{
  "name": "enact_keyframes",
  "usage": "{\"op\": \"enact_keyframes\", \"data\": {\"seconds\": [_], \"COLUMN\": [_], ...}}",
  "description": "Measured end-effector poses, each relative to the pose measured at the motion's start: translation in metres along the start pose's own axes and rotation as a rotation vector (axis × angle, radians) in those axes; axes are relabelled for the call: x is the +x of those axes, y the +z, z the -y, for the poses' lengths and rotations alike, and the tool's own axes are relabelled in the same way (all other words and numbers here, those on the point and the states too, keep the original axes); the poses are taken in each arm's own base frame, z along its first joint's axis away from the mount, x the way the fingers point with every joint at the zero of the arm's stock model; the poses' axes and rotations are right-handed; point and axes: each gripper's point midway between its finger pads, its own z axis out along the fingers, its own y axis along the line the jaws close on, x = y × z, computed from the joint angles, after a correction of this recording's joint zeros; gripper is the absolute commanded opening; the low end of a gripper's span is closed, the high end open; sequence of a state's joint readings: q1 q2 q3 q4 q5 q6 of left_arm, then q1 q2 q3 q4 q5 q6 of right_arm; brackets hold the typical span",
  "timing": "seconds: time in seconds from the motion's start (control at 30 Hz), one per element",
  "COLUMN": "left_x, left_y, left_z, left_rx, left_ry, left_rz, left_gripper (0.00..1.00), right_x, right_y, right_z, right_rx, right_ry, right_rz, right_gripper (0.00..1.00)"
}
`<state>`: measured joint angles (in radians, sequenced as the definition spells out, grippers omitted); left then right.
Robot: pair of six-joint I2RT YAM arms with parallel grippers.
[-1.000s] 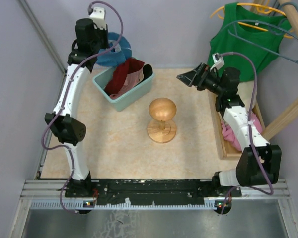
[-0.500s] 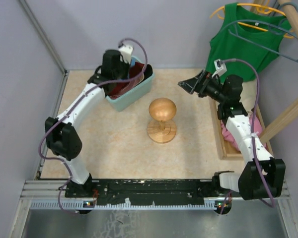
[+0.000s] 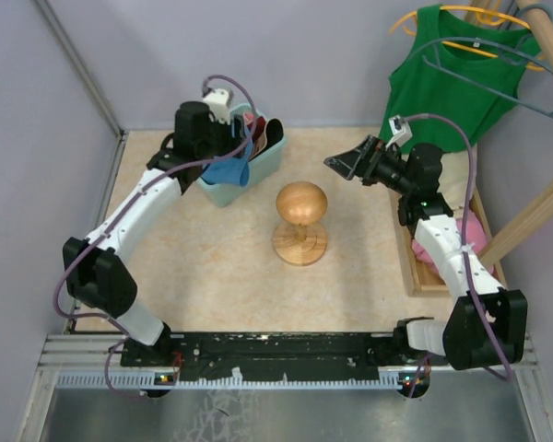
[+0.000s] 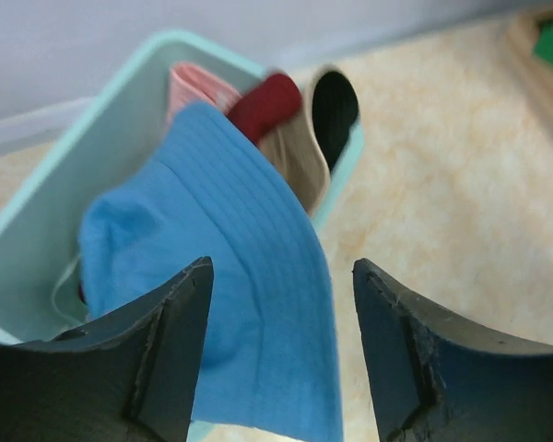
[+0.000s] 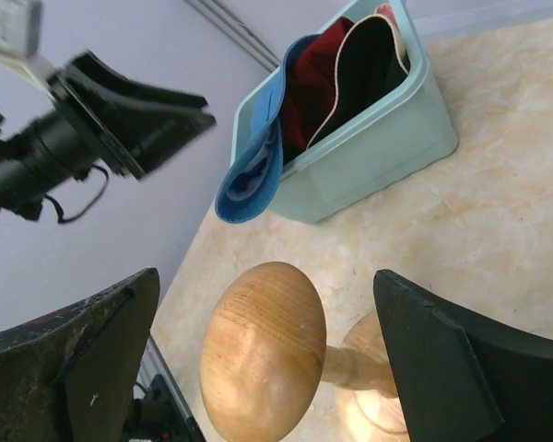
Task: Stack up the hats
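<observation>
Tabletop lies open around the wooden stand as blue hat drapes over teal basket rim; left gripper and right gripper gape wide, empty.

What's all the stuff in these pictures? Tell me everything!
blue hat: one, blue, draped over the basket's rim
red hat: one, dark red, in the basket
pink hat: one, pink, in the basket
beige hat: one, beige, in the basket
basket: one, teal, back of the table, left of centre
wooden stand: one, light brown, middle of the table
tank top: one, green, hanging at far right
tray: one, wooden, right edge, pink cloth inside
left claw: one, black, open above the blue hat
right claw: one, black, open, right of the stand
</observation>
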<state>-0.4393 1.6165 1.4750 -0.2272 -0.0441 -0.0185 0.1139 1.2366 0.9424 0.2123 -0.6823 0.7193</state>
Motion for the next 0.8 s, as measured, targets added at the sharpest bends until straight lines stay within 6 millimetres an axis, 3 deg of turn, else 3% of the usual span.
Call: {"op": "enact_keyframes", "data": {"seconds": [0.1, 0.2, 0.3, 0.37, 0.47, 0.6, 0.8], "left_x": [-0.033, -0.055, -0.050, -0.030, 0.011, 0.060, 0.082], "left_y": [-0.007, -0.016, -0.014, -0.005, 0.013, 0.019, 0.016], "left_z": [-0.027, -0.078, -0.130, -0.150, -0.146, -0.115, -0.092], "left_rx": [-0.024, -0.083, -0.139, -0.148, -0.093, 0.019, 0.110], "left_ry": [-0.088, -0.187, -0.268, -0.312, -0.368, -0.437, -0.486], "left_rz": [0.063, 0.106, 0.083, 0.027, -0.088, -0.233, -0.298], "left_gripper": [0.71, 0.71, 0.70, 0.70, 0.69, 0.70, 0.72], "right_x": [0.003, 0.003, 0.003, 0.004, 0.004, 0.004, 0.004], "right_y": [0.002, 0.003, 0.003, 0.003, 0.003, 0.003, 0.003], "right_z": [-0.002, -0.004, -0.004, -0.003, -0.003, -0.002, -0.001], "right_rx": [-0.008, -0.013, -0.012, -0.011, -0.007, -0.005, -0.003], "right_ry": [0.001, 0.003, 0.003, 0.004, 0.002, -0.006, -0.010], "right_rz": [-0.007, -0.008, -0.009, -0.009, -0.009, -0.008, -0.009], "right_gripper": [0.99, 0.99, 0.99, 0.99, 0.99, 0.99, 0.99]}}
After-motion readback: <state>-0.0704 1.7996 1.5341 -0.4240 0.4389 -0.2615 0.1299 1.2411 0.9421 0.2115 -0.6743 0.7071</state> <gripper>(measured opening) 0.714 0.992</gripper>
